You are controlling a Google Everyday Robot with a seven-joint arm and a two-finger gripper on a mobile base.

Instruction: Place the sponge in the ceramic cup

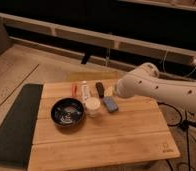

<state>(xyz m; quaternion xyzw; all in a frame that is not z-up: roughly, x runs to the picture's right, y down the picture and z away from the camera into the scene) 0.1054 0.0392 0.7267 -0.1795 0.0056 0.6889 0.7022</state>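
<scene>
The grey-blue sponge (pixel 110 103) lies flat on the wooden table (pixel 121 137), just right of the cream-white ceramic cup (pixel 92 105), which stands upright. My white arm (pixel 156 89) reaches in from the right. Its gripper (pixel 110 92) hangs just behind and above the sponge, mostly hidden by the arm's bulky end. Whether it touches the sponge I cannot tell.
A wide black bowl (pixel 67 111) sits left of the cup. Behind the cup stand a slim white-and-orange bottle (pixel 84 90) and a small black oblong object (pixel 99 89). A dark mat (pixel 16 122) borders the table's left side. Cables hang at the right.
</scene>
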